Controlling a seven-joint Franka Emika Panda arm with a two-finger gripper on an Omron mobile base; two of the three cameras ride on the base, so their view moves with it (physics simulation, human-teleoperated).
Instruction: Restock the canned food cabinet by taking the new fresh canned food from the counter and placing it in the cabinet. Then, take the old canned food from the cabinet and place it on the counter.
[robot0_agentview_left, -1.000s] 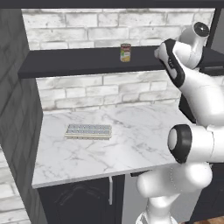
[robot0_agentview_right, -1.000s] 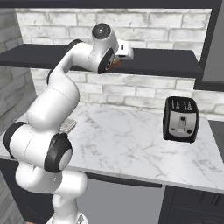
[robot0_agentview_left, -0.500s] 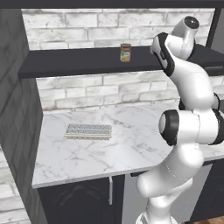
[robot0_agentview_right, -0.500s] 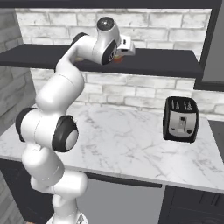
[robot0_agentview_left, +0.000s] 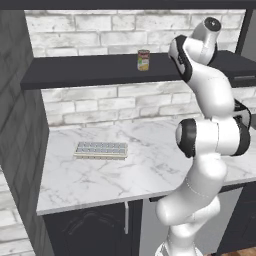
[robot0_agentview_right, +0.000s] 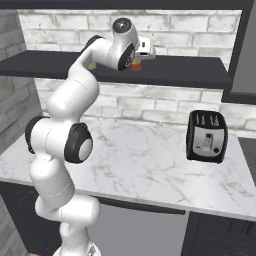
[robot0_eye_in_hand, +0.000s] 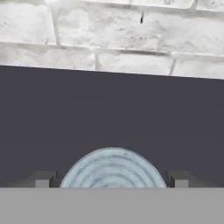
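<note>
Raised and swung toward the wall since a second ago, the gripper (robot0_eye_in_hand: 112, 181) hangs over the cabinet (robot0_agentview_left: 90, 72), grasping the new fresh canned food (robot0_eye_in_hand: 113, 168) upright between its fingertips, with the old canned food (robot0_agentview_left: 143, 60) standing further left.

Both base views look forward and down from behind the arm, one from its left and one from its right, sharing the counter (robot0_agentview_left: 150, 165), shelf (robot0_agentview_left: 90, 70) and brick wall (robot0_agentview_right: 170, 105). The hand view looks closely down onto the shelf (robot0_eye_in_hand: 109, 109) against the wall.
</note>
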